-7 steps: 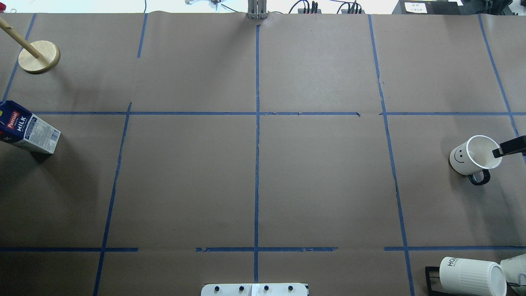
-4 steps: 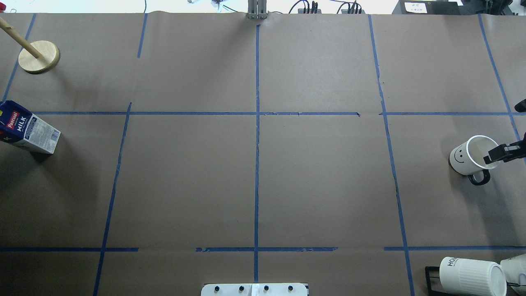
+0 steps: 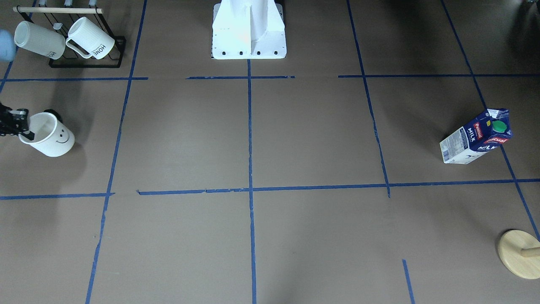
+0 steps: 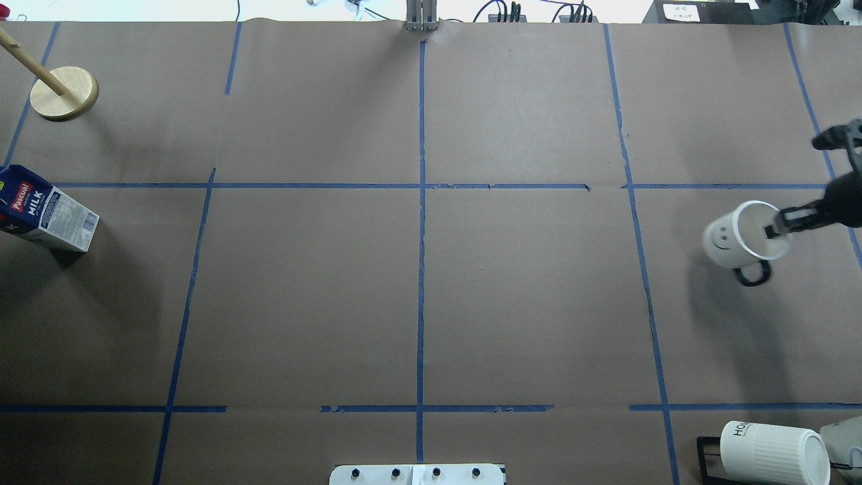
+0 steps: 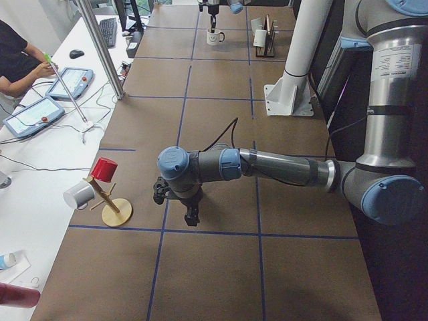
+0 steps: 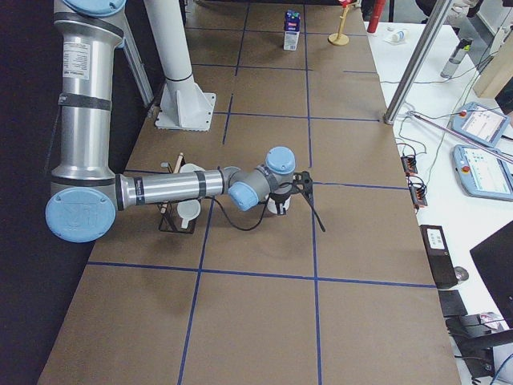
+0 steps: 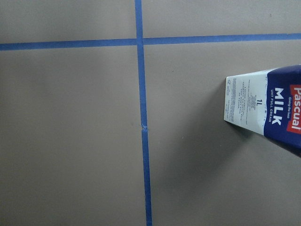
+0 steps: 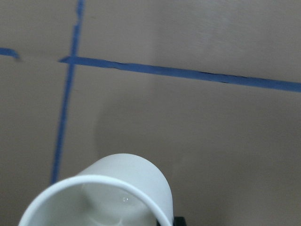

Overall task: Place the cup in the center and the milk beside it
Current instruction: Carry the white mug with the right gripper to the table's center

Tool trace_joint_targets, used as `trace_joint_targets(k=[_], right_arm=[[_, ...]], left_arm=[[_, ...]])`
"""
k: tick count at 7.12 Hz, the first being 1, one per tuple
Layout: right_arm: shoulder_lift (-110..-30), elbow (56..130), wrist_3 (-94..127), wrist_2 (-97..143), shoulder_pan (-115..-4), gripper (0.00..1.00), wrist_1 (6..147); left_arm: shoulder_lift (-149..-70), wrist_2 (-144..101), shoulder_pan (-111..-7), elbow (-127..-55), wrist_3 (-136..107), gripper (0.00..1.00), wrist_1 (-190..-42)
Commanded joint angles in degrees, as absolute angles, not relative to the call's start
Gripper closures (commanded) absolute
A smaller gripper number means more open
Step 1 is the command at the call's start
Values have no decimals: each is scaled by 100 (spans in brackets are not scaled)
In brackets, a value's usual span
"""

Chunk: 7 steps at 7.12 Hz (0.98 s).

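Note:
The cup (image 4: 731, 237), a white mug with a smiley face and a black handle, is at the table's right side, tilted and raised a little off the paper. My right gripper (image 4: 774, 228) is shut on its rim, one finger inside; both also show in the front view, the cup (image 3: 52, 137) and the gripper (image 3: 22, 128). The right wrist view shows the cup's open mouth (image 8: 108, 193). The milk (image 4: 47, 212), a blue and white carton, stands at the far left; it also shows in the front view (image 3: 476, 137) and the left wrist view (image 7: 268, 106). My left gripper (image 5: 192, 217) hangs near it; I cannot tell if it is open.
A black rack with two ribbed HOME mugs (image 4: 774, 451) stands at the near right corner. A wooden stand (image 4: 64, 93) stands at the far left. The robot's base (image 3: 249, 29) is at the near edge's middle. Blue tape lines divide the brown paper into squares.
My right gripper has taken hold of the cup's rim, lifted it and carried it a little leftward. The milk has not moved.

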<state>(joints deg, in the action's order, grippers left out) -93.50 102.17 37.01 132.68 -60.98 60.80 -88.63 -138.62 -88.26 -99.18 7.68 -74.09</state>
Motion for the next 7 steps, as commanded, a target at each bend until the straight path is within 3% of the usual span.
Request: trace_joint_targets(k=[1, 3, 5, 7], right_arm=[[-8296, 10810, 5586, 13010, -4894, 100, 6284], [-6487, 10627, 6528, 12073, -3863, 100, 7847], [-4999, 9307, 7185, 11533, -3586, 100, 8350], [-4930, 9035, 6946, 11496, -3586, 100, 8367]], left_arm=[[-8868, -13878, -8824, -9932, 730, 0, -7505], [-8868, -13878, -8824, -9923, 668, 0, -7576], [-8868, -13878, -8824, -9923, 668, 0, -7576], [-8868, -13887, -8824, -9914, 668, 0, -7576]])
